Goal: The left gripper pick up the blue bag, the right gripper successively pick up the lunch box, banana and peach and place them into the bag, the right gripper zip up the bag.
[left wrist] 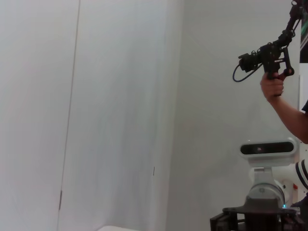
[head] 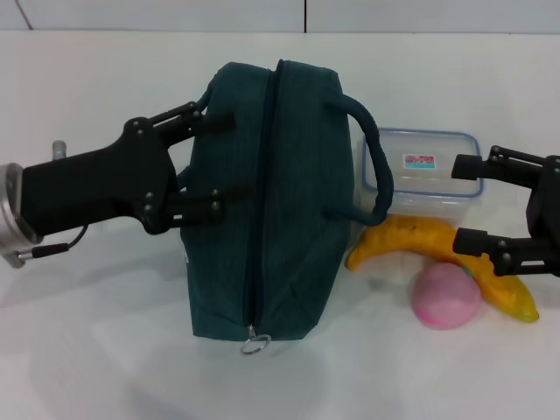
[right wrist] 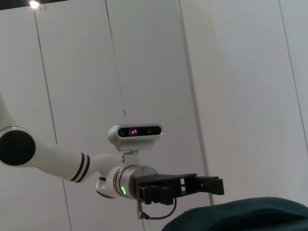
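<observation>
seeing my left gripper [head: 213, 164] with fingers spread around the blue bag's [head: 267, 197] handle; my right gripper [head: 472, 203] hangs open over the lunch box [head: 422, 175], banana [head: 411, 238] and peach [head: 447, 296].

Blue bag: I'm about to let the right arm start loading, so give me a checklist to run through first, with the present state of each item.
1. Left pincer on the blue bag: ok, its fingers reach the bag's near handle; they are still open, not clamped.
2. Zipper open for loading: not ok, it looks shut along the top, pull ring at the near end.
3. Right pincer empty and open: ok.
4. Lunch box reachable: ok, lid on, right pincer beside it; the bag's far handle overlaps its left edge.
5. Banana and peach waiting: ok, both on the table in front of the box.
</observation>
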Robot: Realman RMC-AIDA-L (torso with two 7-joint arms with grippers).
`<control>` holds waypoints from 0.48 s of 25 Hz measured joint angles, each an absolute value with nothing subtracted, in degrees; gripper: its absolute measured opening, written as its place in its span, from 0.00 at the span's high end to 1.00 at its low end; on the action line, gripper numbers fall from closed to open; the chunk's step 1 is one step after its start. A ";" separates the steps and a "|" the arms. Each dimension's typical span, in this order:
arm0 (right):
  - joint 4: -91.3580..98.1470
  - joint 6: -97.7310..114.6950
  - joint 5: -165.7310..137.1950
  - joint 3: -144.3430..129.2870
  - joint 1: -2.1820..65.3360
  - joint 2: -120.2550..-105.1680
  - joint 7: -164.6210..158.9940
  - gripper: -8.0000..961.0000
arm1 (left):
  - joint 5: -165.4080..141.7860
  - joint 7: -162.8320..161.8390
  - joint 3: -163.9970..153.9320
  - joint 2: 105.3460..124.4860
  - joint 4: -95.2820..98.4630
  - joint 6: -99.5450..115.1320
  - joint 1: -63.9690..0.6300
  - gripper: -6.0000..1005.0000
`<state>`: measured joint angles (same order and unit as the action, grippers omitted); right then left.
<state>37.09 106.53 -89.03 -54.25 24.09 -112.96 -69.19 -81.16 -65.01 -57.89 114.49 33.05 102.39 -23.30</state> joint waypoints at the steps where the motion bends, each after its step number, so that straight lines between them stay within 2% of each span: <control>1: 37.09 106.53 -89.03 -54.24 24.04 -112.95 -69.09 0.10 | -80.99 -65.64 -57.82 114.49 33.12 102.39 -23.33 0.13; 7: 37.09 106.61 -89.03 -54.22 23.92 -112.98 -68.67 0.10 | -82.00 -77.72 -53.32 114.41 37.33 100.71 -23.62 0.14; 12: 37.09 106.62 -89.03 -54.22 23.90 -113.04 -68.64 0.10 | -83.15 -81.63 -52.75 115.48 40.29 96.53 -22.62 0.14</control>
<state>37.09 106.62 -89.03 -54.22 23.90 -113.04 -68.64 -83.15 -81.63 -52.75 115.48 40.29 96.53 -22.62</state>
